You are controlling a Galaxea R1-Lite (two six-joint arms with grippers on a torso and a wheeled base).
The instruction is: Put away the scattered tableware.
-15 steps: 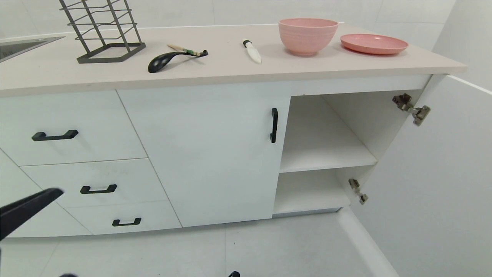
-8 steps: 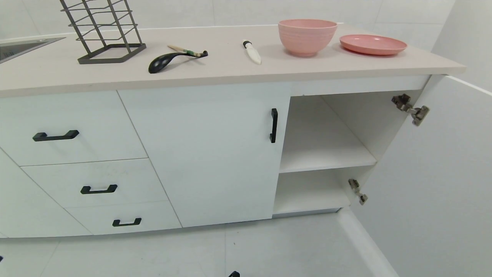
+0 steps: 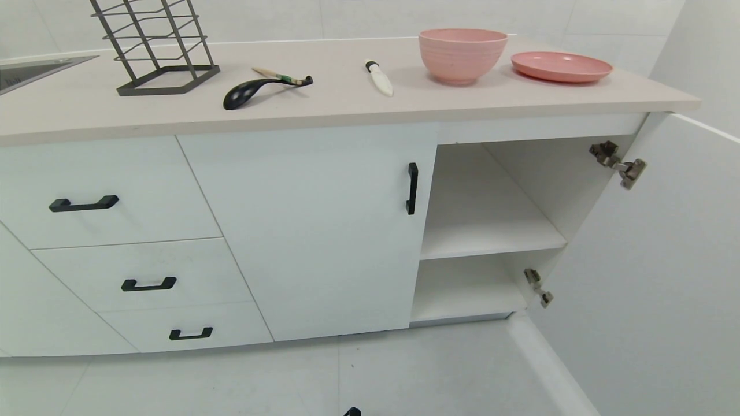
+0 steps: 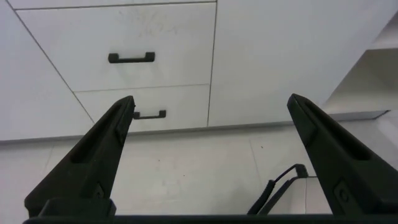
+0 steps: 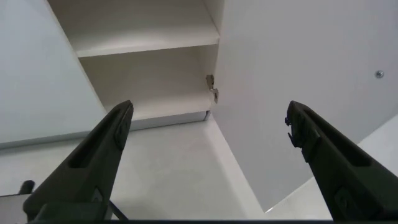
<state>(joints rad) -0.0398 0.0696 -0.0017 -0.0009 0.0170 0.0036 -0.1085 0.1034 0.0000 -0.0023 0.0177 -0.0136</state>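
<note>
On the beige countertop lie a pink bowl, a pink plate, a white-handled knife, a black spoon and a wooden-handled utensil beside it. My left gripper is open and empty, low over the floor in front of the lower drawers. My right gripper is open and empty, low before the open cabinet.
A dark wire rack stands at the counter's back left, near a sink. The right cabinet door hangs open, showing two bare shelves. The middle door and the drawers are closed.
The left gripper's black finger, seen a second ago at the head view's lower left, has dropped out of that view. The tableware has not moved.
</note>
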